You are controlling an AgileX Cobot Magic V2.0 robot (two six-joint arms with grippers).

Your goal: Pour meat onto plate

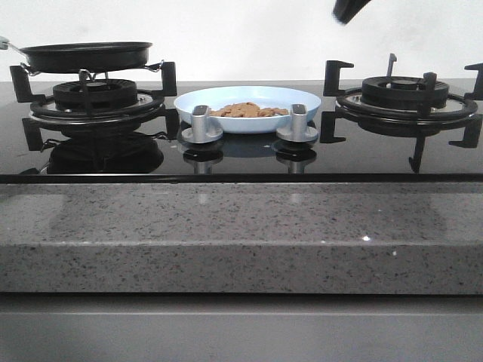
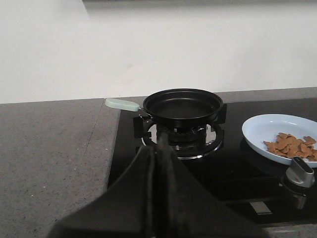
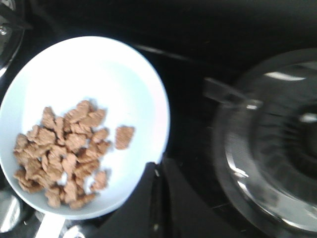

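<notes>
Meat (image 1: 247,110) is seen heaped on plate (image 1: 302,98) between the two burners, so the pour looks done. Empty pan (image 2: 183,103) is parked on left burner (image 1: 94,102). Left gripper (image 2: 158,163) and right gripper (image 3: 159,198) are both clamped w/ nothing held, apparently clear of the work.

A speckled grey stone surface (image 1: 241,241) carries a black glass hob (image 1: 241,158); the plate (image 1: 249,102) of meat (image 1: 245,110) rests between two burners, behind two knobs
</notes>
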